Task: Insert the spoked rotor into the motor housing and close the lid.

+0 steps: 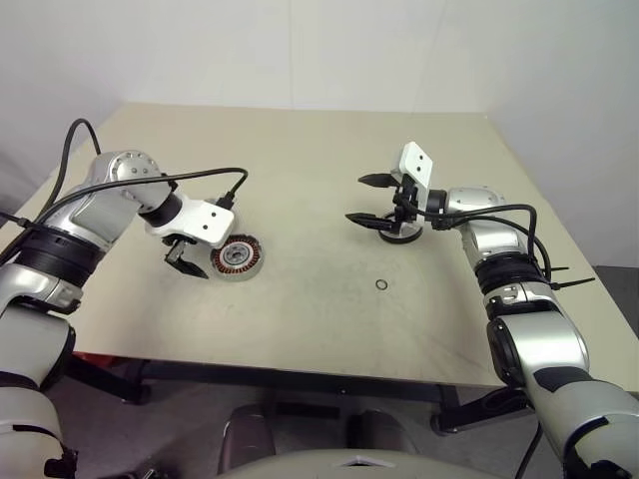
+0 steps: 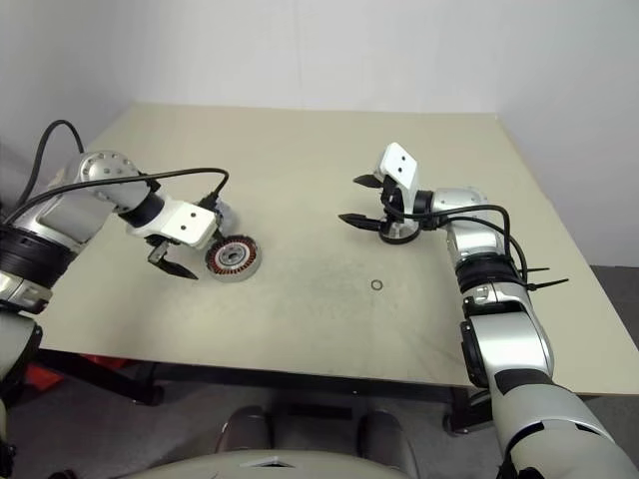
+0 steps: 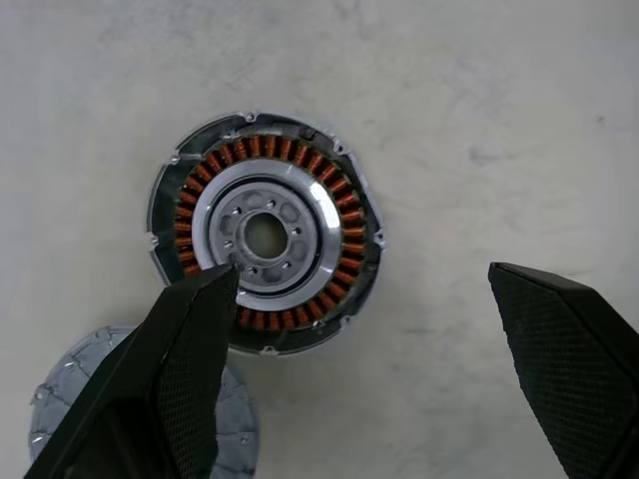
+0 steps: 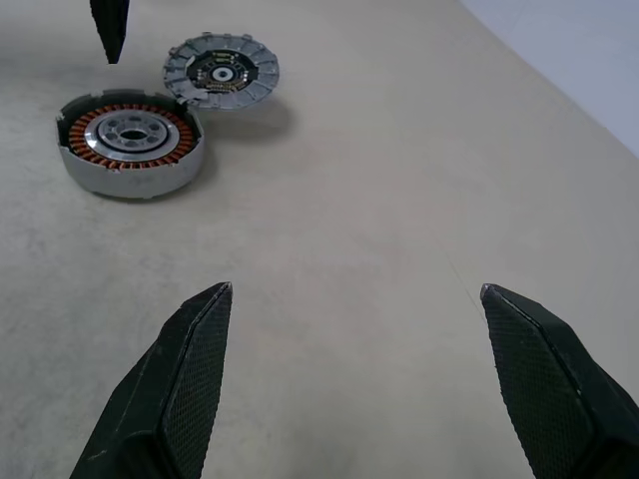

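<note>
While the table (image 1: 300, 150) carries every part, nothing is yet in hand; the left gripper (image 1: 188, 261) hangs nose-down just beside the motor housing (image 1: 237, 258), jaws spread wide and empty, and the right gripper (image 1: 368, 199) sits level near the table's middle, jaws equally wide and empty, with the spoked rotor (image 1: 400, 229) on the surface just under its wrist, partly hidden by it.

The housing stands upright with its copper windings and dark centre facing up, as the left wrist view shows; the lid (image 4: 221, 70) lies flat, touching or nearly touching the housing on the side away from the right arm; a tiny loose ring (image 1: 381, 284) lies apart, between the two arms, and is not part of the job.

As I judge it, the step in hand is steadying the housing while the rotor is fetched; the left fingers should straddle the housing's outer wall rather than dip into the windings, and should stay off the lid; the right gripper will probably need to draw back and tip down before it can take the rotor by its rim, keeping it level so the hub meets the housing's centre squarely.
</note>
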Controlling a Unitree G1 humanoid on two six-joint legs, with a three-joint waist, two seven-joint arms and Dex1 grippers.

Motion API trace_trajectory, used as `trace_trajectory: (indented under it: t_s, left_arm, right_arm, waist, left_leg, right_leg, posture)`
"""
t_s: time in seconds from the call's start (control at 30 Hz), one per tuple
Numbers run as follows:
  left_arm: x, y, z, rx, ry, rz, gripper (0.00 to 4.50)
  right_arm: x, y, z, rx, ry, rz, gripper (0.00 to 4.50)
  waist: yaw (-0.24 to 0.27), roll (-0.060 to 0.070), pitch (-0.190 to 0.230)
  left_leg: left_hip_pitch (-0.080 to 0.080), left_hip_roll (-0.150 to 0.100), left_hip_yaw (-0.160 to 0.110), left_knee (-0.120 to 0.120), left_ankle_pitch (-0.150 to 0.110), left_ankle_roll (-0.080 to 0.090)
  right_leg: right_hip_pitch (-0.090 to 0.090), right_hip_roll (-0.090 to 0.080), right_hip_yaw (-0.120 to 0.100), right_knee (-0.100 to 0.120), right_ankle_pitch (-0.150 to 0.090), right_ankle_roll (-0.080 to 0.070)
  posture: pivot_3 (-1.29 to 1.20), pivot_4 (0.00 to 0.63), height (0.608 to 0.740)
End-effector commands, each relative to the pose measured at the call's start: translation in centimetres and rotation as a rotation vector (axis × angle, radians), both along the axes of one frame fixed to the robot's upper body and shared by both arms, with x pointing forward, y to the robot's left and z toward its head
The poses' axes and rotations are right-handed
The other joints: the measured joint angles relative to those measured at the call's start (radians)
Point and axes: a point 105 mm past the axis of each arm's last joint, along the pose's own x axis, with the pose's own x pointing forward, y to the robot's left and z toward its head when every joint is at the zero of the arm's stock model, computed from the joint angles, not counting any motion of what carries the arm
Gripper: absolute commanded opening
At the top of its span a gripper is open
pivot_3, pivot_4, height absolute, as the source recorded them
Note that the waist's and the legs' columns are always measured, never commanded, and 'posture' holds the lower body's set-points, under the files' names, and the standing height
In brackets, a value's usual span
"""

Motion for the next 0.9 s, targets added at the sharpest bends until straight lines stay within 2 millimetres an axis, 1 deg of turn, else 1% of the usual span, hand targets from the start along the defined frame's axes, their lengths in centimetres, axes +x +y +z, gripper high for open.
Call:
trace_trajectory:
  t_s: [0.03,0.2,0.5,0.7,0.9]
  left_arm:
    - [0.4,-0.3,-0.3,0.019,-0.004,-0.023,4.27]
    - [0.4,-0.4,-1.4,0.032,0.018,-0.039,4.27]
    - [-0.1,0.9,-3.1,0.068,0.052,-0.036,4.27]
    - [0.3,1.4,-4.4,0.074,0.040,-0.014,4.27]
    - [0.6,1.5,-4.9,0.072,0.021,-0.009,4.27]
  right_arm:
    - [0.3,0.3,2.4,0.031,-0.076,0.007,4.50]
    - [0.4,0.3,2.6,0.036,-0.085,0.001,4.50]
    - [0.7,0.2,2.8,0.048,-0.095,-0.018,4.50]
    - [0.6,0.6,2.9,0.058,-0.098,-0.010,4.50]
    - [0.6,0.7,3.0,0.064,-0.105,-0.010,4.50]
  waist:
    - [0.000,0.000,0.000]
    - [-0.001,0.000,0.000]
    - [0.000,0.000,0.000]
    - [0.000,0.000,0.000]
    - [0.000,0.000,0.000]
  left_leg:
    - [0.000,0.000,0.000,0.000,0.000,0.000]
    - [0.000,0.000,0.000,0.000,0.000,0.000]
    - [0.000,0.000,-0.001,0.000,0.000,0.000]
    - [0.001,0.000,-0.001,0.000,0.000,0.000]
    - [0.003,0.000,-0.001,0.000,0.000,0.000]
  right_leg:
    - [0.000,0.000,0.000,0.000,0.000,0.000]
    - [0.000,0.000,0.000,0.000,0.000,0.000]
    - [0.000,0.000,0.000,0.000,0.000,0.000]
    - [0.001,0.000,0.000,0.000,0.000,0.000]
    - [0.003,0.000,0.000,0.001,0.000,0.000]
  posture:
    - [0.00,0.000,0.740]
    - [0.00,0.000,0.740]
    - [0.00,0.000,0.740]
    - [0.00,0.000,0.740]
    - [0.00,0.000,0.740]
